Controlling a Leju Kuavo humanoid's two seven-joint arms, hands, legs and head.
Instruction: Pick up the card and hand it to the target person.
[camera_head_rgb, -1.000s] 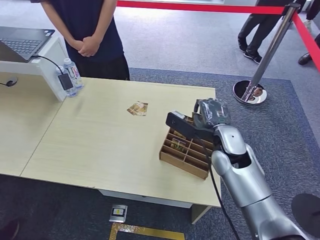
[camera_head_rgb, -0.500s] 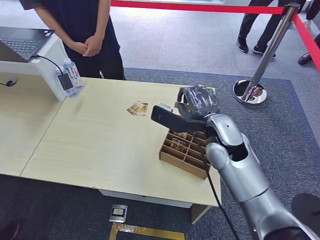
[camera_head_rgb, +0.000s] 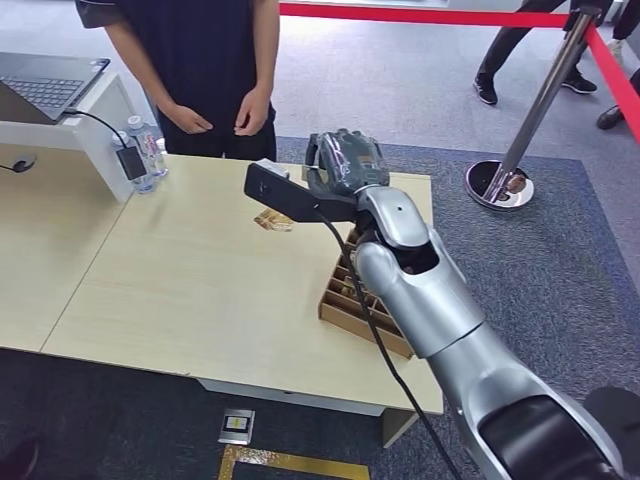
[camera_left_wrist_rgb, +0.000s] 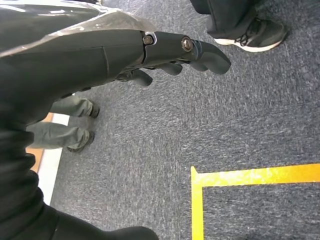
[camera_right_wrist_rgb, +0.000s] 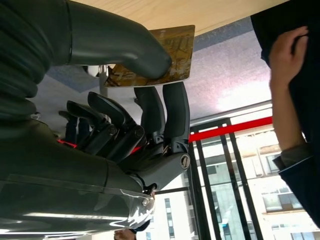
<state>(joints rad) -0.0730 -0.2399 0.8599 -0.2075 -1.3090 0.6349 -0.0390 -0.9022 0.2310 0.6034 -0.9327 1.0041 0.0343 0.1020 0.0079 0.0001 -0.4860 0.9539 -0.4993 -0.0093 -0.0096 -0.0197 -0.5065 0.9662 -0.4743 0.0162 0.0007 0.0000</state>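
Right hand (camera_right_wrist_rgb: 151, 95) pinches thin, stiff brown printed card (camera_right_wrist_rgb: 177, 47) by one edge; light, slippery, so keep thumb flat; left hand (camera_left_wrist_rgb: 166, 55) hangs released.

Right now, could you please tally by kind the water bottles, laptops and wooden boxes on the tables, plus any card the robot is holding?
water bottles: 2
laptop: 1
wooden divided box: 1
card pinched in the right hand: 1
Total: 5
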